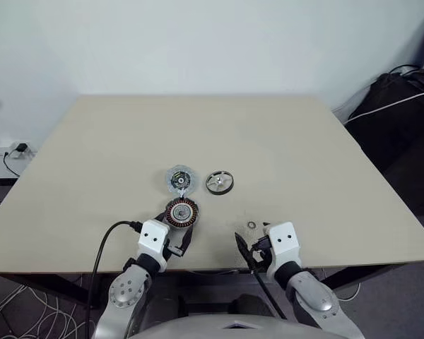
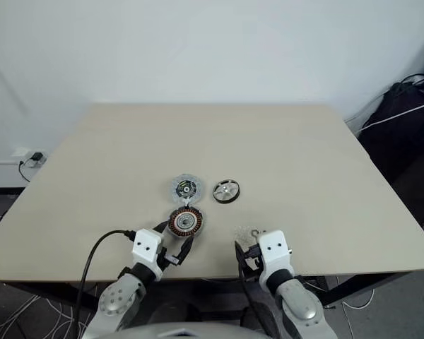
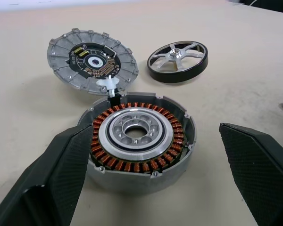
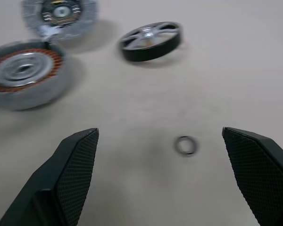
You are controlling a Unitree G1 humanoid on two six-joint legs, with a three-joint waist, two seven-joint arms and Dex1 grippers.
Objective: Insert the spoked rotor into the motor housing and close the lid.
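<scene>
The motor housing, a round shell with copper windings around a pale centre, lies near the table's front edge. Its lid, a pale ribbed disc with a dark circuit face up, rests against the housing's far side, joined by a white tab. To the right of the lid lies the spoked rotor, silver with a dark rim. My left gripper is open, its fingers flanking the housing's near half without touching. My right gripper stands open over bare table, short of the rotor.
A small metal ring lies on the table just ahead of the right gripper. A black bag with cables sits on the floor beyond the right edge. A wall socket is at the left.
</scene>
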